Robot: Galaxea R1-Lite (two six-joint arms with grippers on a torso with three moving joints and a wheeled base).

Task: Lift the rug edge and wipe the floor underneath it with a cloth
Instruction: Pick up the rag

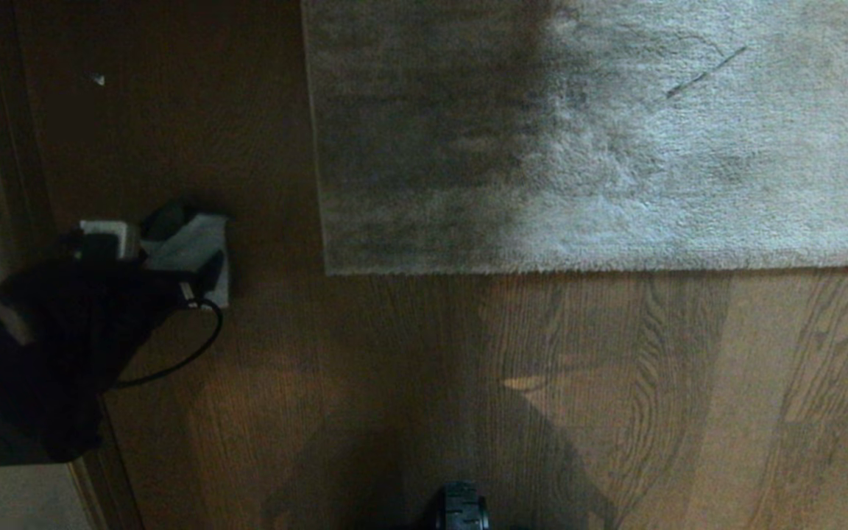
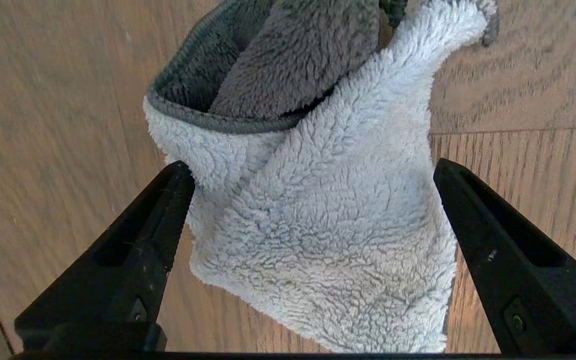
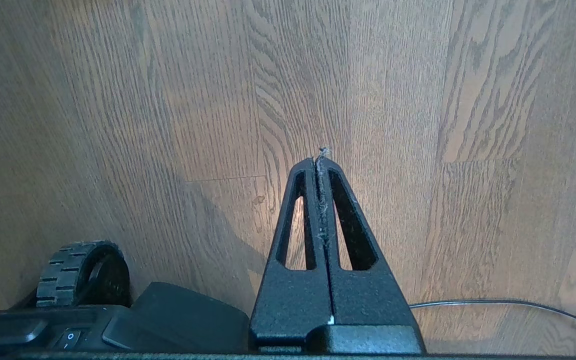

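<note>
Cloth [image 2: 313, 215] crumpled on floor [image 1: 468, 397] left of rug edge [image 1: 601, 266], flanked but ungripped by wide-spread left pincer [image 2: 313, 200], apparently poised for pickup; right pincer [image 3: 322, 162] closed empty, parked over bare planks.

We see brown wood-grain plank floor [image 1: 615, 397], smooth, faintly glossy. Pale grey plush rug [image 1: 689, 162]: short shaggy pile, matt. Small white-and-dark-grey fleece cloth [image 2: 318, 225], nubbly, soft. We note matt black textured plastic gripper fingers [image 2: 493, 240].
</note>
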